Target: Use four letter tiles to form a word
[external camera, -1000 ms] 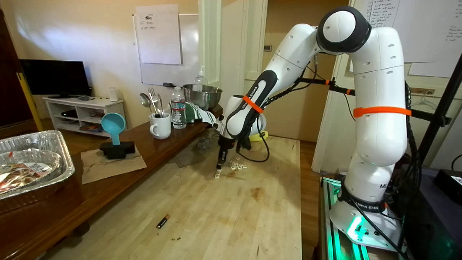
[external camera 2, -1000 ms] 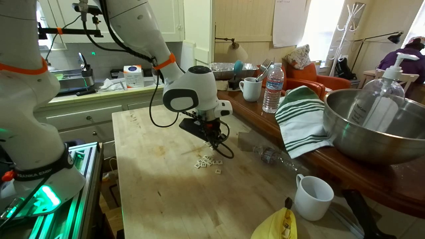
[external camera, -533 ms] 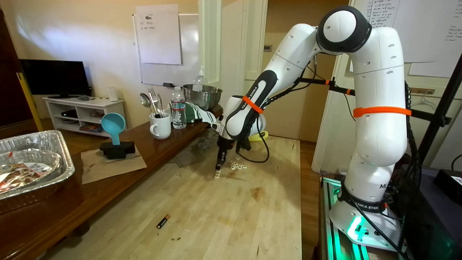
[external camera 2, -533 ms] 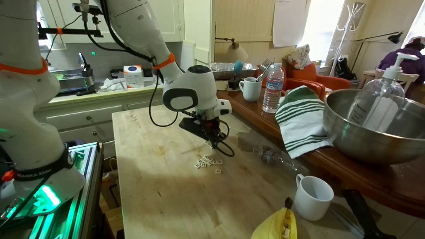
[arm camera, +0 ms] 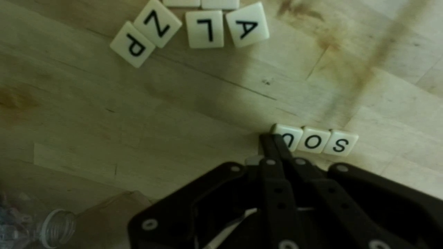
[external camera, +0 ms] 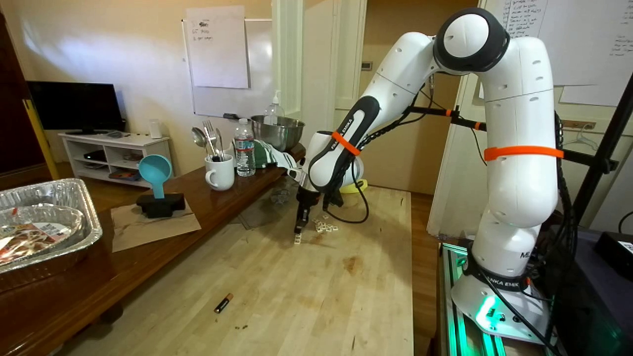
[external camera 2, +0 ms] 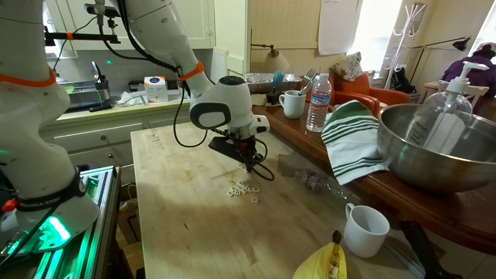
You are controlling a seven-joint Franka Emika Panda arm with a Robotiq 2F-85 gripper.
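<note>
Cream square tiles queue well inside the pale wooden worktop's edges, black two-fingered gripper pinched closed, likely for nudging!

Inside the steel bowl stands a pump bottle; just beside the bowl lies a striped towel. Lower than the bowl, on the desk, sit a white mug and a yellow pouch.
</note>
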